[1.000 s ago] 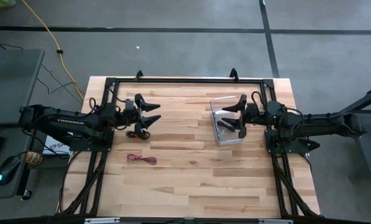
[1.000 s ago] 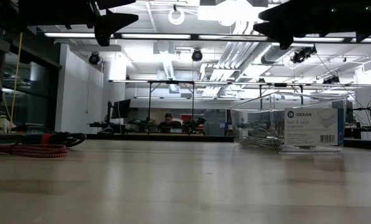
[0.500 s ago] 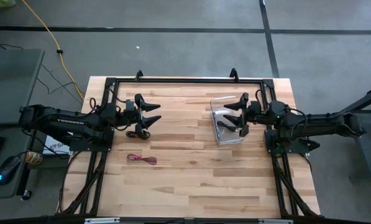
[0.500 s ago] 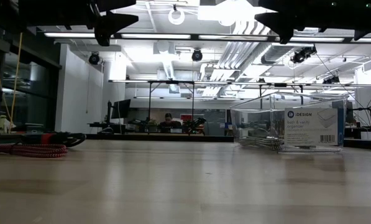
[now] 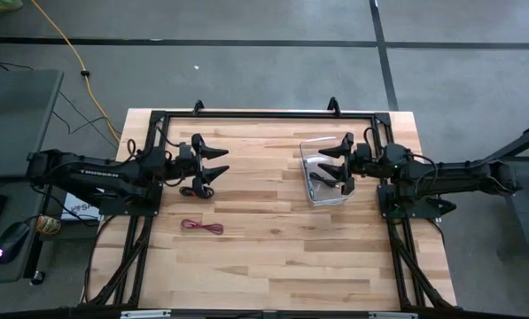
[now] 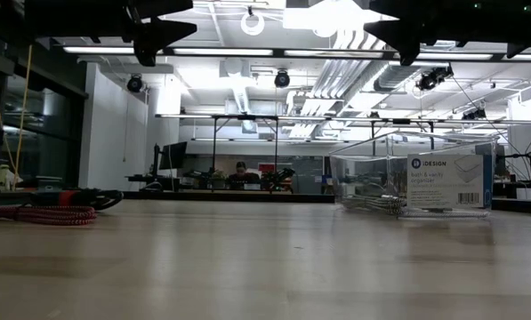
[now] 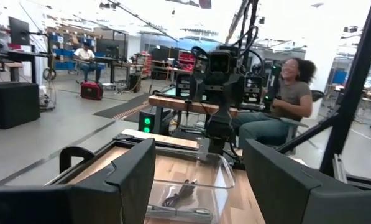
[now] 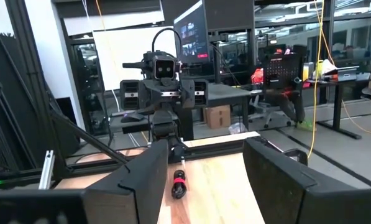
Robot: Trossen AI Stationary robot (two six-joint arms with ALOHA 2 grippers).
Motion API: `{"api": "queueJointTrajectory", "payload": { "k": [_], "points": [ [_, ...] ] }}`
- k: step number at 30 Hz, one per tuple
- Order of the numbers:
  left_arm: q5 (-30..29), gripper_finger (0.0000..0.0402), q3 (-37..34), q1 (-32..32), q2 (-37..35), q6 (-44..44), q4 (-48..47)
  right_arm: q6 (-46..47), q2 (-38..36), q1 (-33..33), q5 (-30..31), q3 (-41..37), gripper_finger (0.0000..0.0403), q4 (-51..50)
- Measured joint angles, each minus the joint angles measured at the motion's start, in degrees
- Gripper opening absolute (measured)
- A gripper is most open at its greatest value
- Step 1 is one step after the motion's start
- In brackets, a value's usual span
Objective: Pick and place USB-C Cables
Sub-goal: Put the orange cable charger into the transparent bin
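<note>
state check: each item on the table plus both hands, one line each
left hand: open, empty, raised above the black-and-red cable
right hand: open, empty, over the clear box
clear box: upright, no lid, cable inside
cable in box: loose bundle on the box floor
black-and-red cable: bundled, on the table
magenta-red cable: lying on the table, untouched

Clear plastic box (image 5: 322, 173) (labelled) on wooden table (image 5: 273, 248).
</note>
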Motion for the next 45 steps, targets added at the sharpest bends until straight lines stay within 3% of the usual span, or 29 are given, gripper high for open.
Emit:
{"api": "queueJointTrajectory", "payload": {
  "k": [9, 18, 30, 32, 39, 45],
  "points": [
    [2.95, 0.0223, 0.27, -0.01, -3.40, -1.60, -6.44, -0.10, 0.00, 0.00, 0.00, 0.00, 0.0201, -0.11],
    [2.95, 0.0223, 6.90, -0.01, -4.03, -2.58, -29.95, -0.32, 0.00, -0.01, 0.00, 0.00, 0.0201, -0.07],
    [6.90, 0.0223, 7.33, -0.01, -3.92, -2.59, -37.95, -0.36, 0.00, 0.00, 0.00, 0.00, 0.0201, -0.04],
    [8.06, 0.0223, 8.56, -0.01, -3.92, -2.61, -43.38, -1.09, 0.00, -0.01, 0.00, 0.00, 0.0201, -0.04],
    [8.28, 0.0223, 16.63, -0.64, -2.64, -9.43, -75.21, -1.63, 0.02, 0.00, 0.02, 0.00, 0.0201, 0.25],
    [7.80, 0.0223, 15.32, -4.88, -0.92, -15.22, -85.40, -1.63, 0.02, 0.00, 0.02, 0.00, 0.0201, 0.55]
  ]
}}
